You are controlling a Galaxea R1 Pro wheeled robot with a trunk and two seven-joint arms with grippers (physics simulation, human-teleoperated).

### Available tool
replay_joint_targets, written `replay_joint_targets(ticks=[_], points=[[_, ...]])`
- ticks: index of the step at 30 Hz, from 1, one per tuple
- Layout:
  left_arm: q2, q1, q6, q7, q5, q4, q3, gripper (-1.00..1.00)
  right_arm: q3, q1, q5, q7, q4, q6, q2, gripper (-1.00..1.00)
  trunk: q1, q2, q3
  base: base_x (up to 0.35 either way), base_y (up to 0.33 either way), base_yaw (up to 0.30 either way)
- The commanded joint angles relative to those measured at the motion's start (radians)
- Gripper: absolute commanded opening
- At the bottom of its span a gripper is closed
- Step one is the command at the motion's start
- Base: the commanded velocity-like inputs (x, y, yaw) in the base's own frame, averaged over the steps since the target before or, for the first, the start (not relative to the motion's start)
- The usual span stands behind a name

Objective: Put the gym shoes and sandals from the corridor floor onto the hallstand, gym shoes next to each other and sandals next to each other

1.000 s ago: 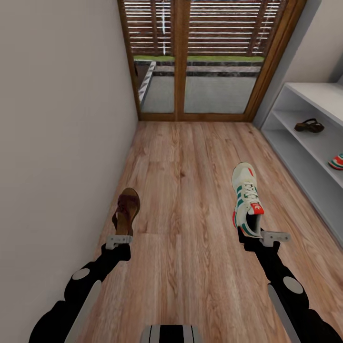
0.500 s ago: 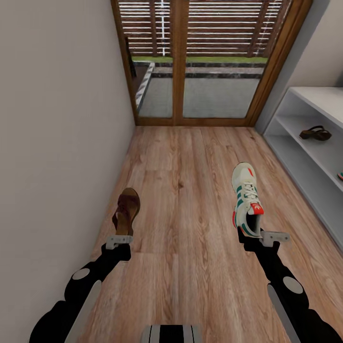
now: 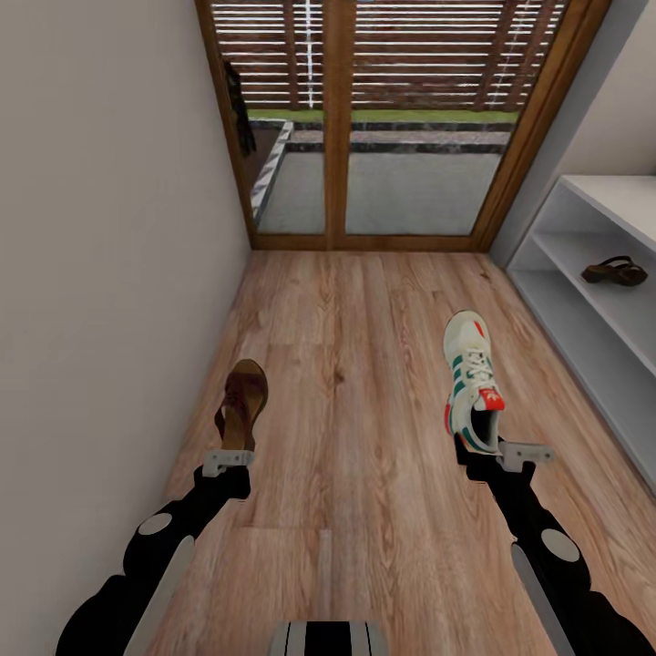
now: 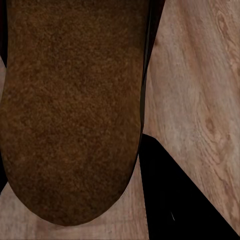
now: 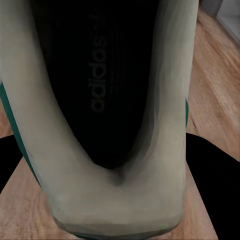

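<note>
- The left gripper [image 3: 228, 458] has its fingers clamped on the heel of a dark brown woven-leather sandal [image 3: 242, 403], held above the light brown wood-plank corridor floor [image 3: 355, 328].
- The right gripper [image 3: 499, 453] grips the heel of a cream-white lace-up gym shoe [image 3: 472, 381] with green stripes.
- A second brown sandal [image 3: 620, 270] lies on a shelf of the white hallstand [image 3: 583, 314] along the corridor's right edge.

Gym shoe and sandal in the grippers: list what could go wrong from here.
1. The right gripper holds the gym shoe by its heel alone, toe far out front; it may droop or slip.
2. The left gripper likewise grips the sandal at its heel end, close to the left wall; a turn could knock it there.
3. The mate sandal already sits on the hallstand shelf; a careless placement could nudge it.
</note>
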Motion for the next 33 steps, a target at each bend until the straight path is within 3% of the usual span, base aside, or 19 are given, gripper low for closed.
replay_joint_targets(ticks=[1, 33], points=[[0.001, 0.000, 0.006, 0.000, 0.002, -0.001, -0.001, -1.00, 0.001, -0.001, -0.008, -0.005, -0.001, 0.004, -0.001, -1.00, 0.000, 0.000, -0.001, 0.333, -0.093, 0.000], [0.001, 0.000, 0.006, 0.000, 0.002, -0.001, -0.001, -1.00, 0.001, -0.001, -0.008, -0.005, -0.001, 0.006, -0.001, -1.00, 0.000, 0.000, -0.001, 0.333, -0.038, 0.000]])
